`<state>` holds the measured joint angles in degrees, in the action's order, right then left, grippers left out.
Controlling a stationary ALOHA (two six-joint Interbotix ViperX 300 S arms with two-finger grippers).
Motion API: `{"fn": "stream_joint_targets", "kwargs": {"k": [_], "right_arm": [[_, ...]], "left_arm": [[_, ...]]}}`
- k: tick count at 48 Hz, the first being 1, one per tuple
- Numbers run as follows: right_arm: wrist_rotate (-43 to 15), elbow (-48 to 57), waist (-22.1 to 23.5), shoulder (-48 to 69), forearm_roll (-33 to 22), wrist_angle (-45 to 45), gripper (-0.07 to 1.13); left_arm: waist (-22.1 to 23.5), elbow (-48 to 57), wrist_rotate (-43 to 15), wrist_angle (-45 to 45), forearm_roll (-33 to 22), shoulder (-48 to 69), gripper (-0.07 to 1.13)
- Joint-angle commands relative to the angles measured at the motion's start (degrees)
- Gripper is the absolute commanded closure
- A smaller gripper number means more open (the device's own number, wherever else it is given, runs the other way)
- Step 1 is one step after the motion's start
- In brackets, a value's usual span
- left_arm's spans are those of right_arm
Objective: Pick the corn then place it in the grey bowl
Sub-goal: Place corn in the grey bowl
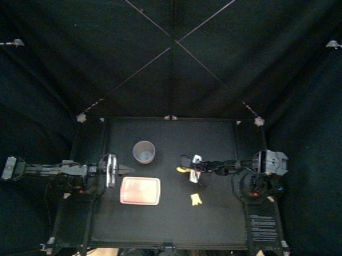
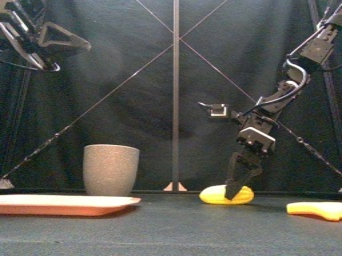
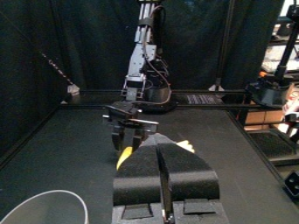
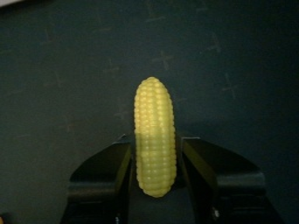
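Right wrist view: right end effector (image 4: 156, 156) open around the corn (image 4: 155, 114), one jaw just clear of each flank of the cob's near end, most of the cob sticking out past the jaw tips. Seen from the front, pointing almost straight down, with the corn lying flat on the worktop (image 2: 160, 228), right of centre. Tall grey cup (image 2: 111, 169) upright, well to the left of the corn and apart from it. Flat pink tray (image 2: 67, 204) nearer the front edge than the cup, at front left. Small orange-yellow toy (image 2: 314, 209) alone at the front right, apart from the corn. Left end effector (image 3: 163, 149) resting at the worktop's left side, away from all the things, jaws pressed together.
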<state>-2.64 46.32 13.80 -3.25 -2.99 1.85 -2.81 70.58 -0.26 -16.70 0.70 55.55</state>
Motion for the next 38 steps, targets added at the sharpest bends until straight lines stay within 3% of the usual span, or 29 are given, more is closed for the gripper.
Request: {"fn": "stream_joint_targets", "kwargs": {"k": [1, 20, 38], "right_arm": [[0.09, -2.29, 0.26, 1.05, 0.0, 0.09, 0.51], [0.53, -22.06, 0.09, 6.15, -4.39, 7.82, 0.51], [0.88, -42.45, 1.76, -8.26, -4.57, 10.46, 0.5]], "left_arm": [[0.09, -0.7, 0.0, -0.35, 0.0, 0.0, 1.1], [-0.18, -0.88, 0.0, -0.44, 0.09, 0.0, 1.1], [-0.26, -1.14, -0.09, -0.62, 0.53, 0.18, 1.1]]}}
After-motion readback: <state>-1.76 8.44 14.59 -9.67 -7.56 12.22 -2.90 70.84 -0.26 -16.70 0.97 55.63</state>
